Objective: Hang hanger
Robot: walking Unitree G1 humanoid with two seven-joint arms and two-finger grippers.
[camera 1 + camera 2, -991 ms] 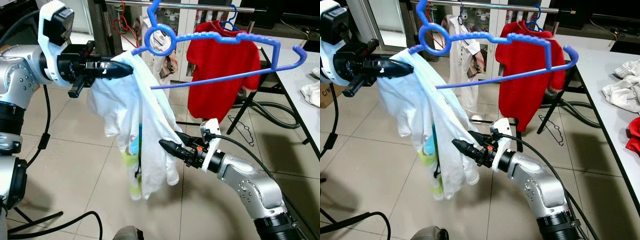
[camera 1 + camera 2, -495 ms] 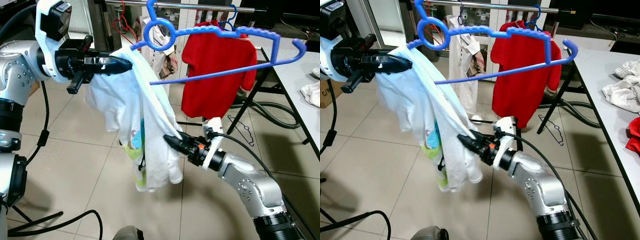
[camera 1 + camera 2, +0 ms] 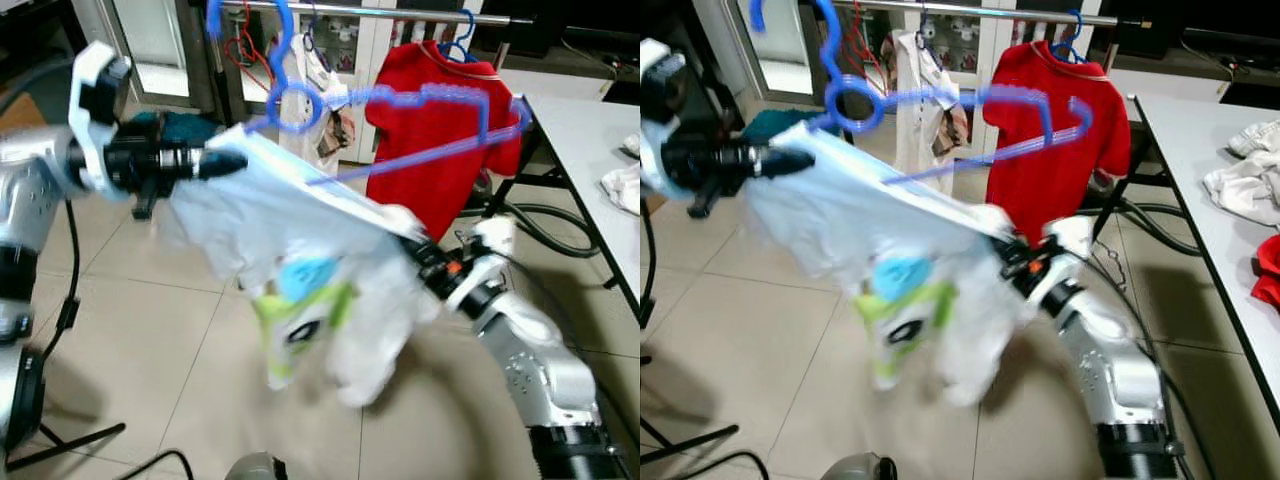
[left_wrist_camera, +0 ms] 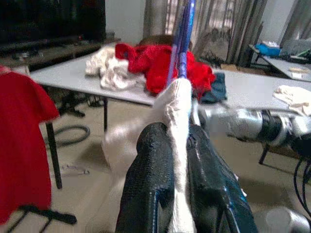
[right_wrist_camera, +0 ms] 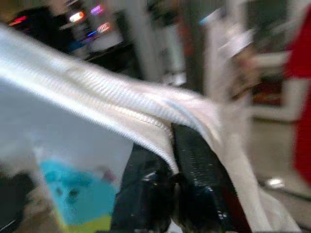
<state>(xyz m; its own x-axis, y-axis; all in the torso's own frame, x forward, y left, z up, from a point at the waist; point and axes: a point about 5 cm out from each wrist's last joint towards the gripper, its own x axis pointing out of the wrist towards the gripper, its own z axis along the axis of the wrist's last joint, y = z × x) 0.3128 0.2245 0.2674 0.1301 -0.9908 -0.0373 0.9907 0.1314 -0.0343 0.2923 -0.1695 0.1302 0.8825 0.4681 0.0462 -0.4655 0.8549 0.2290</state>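
Observation:
A blue plastic hanger (image 3: pixel 420 100) is held up below the clothes rail (image 3: pixel 400 14), with a white shirt (image 3: pixel 300 240) carrying a blue and green print draped over its left arm. My left gripper (image 3: pixel 225 162) is shut on the shirt's shoulder where the hanger's arm runs inside; in the left wrist view the white fabric (image 4: pixel 177 111) is pinched between the fingers and the hanger (image 4: pixel 181 43) rises from it. My right gripper (image 3: pixel 420 255) is shut on the shirt's other side, which is stretched taut between both grippers. The right wrist view shows the fabric (image 5: pixel 121 102) over the closed fingers (image 5: pixel 194 155). The picture is motion-blurred.
A red shirt (image 3: pixel 440 130) on a blue hanger and a pale garment (image 3: pixel 320 90) hang on the rail behind. A grey table (image 3: pixel 590 140) with loose clothes (image 3: pixel 622 185) stands at the right. Cables lie on the tiled floor (image 3: pixel 130 330).
My right gripper has taken hold of the shirt and pulled it up and to the right, stretching it out. The hanger has shifted left and its hook has dipped slightly.

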